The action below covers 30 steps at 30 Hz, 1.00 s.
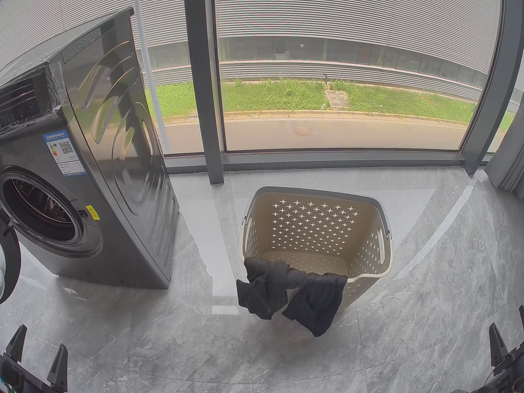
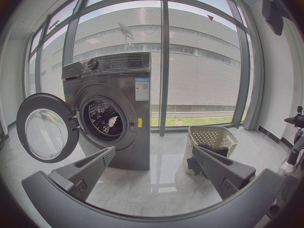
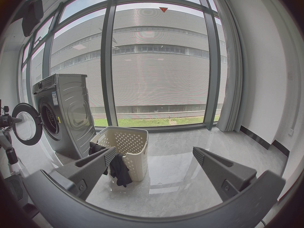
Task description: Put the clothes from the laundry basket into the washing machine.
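Our left gripper (image 1: 39,345) and right gripper (image 1: 507,323) gape empty; the dark garment (image 1: 292,296) lies along the basket (image 1: 316,191) rim at twelve o'clock, seemingly nearer the right.

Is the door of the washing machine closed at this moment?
No, the door of the washing machine is swung wide open to the side, and the drum is exposed.

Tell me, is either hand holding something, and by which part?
Nothing is held: left hand and right hand are open; the clothes hang on the laundry basket rim.
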Available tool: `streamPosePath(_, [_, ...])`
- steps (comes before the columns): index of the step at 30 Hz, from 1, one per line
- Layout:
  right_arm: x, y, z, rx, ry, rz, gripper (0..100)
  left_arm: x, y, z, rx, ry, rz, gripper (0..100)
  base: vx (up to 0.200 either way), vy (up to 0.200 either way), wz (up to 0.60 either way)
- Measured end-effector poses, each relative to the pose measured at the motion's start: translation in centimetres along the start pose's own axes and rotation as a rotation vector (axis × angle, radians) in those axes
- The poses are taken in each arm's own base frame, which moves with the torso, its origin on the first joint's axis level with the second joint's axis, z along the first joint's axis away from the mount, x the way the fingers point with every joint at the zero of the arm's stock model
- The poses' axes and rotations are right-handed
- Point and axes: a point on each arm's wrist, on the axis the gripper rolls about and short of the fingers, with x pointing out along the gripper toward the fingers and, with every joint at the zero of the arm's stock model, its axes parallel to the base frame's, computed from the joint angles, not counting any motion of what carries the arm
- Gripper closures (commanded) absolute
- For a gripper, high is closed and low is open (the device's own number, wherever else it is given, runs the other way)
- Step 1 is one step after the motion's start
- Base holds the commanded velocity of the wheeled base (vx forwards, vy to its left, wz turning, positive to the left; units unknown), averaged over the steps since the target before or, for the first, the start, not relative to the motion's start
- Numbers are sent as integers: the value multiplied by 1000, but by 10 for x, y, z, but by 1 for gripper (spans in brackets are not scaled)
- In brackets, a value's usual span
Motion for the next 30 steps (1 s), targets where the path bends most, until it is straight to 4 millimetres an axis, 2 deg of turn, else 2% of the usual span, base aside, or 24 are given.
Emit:
streamPosePath(9, [0, 0, 0, 2, 0, 1, 0, 0, 0, 0, 2, 0, 0, 0, 0, 0, 0])
streamPosePath(15, [0, 0, 0, 1, -1, 1, 0, 0, 0, 0, 2, 0, -1, 0, 0, -200, 0])
streamPosePath(30, [0, 0, 0, 15, -1, 1, 0, 0, 0, 0, 7, 0, 0, 0, 0, 0, 0])
